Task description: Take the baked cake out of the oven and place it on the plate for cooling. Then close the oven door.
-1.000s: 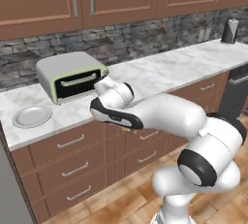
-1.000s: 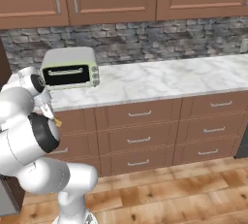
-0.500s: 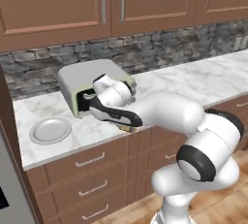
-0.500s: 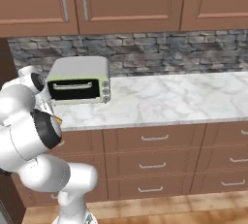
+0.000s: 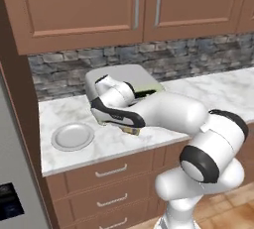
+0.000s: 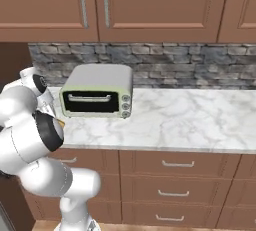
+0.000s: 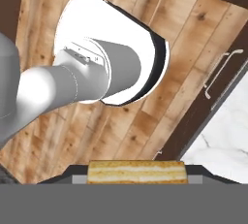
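Cake [image 7: 137, 171], golden with a pale layer, sits clamped between the fingers of the gripper [image 7: 137, 178], held over the front edge of the marble worktop [image 5: 149, 139]. Left of it lies the round grey plate [image 5: 72, 137], bare. Behind the arm stands a green toaster oven [image 6: 98, 92].

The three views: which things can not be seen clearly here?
- Cake: in the hand view the bottom edge cuts it off; in the left base view, tiny under the arm.
- Gripper fingers: mostly cut off below the cake.
- Toaster oven: the arm hides its front in the left base view.
- Plate: fully visible, bare.
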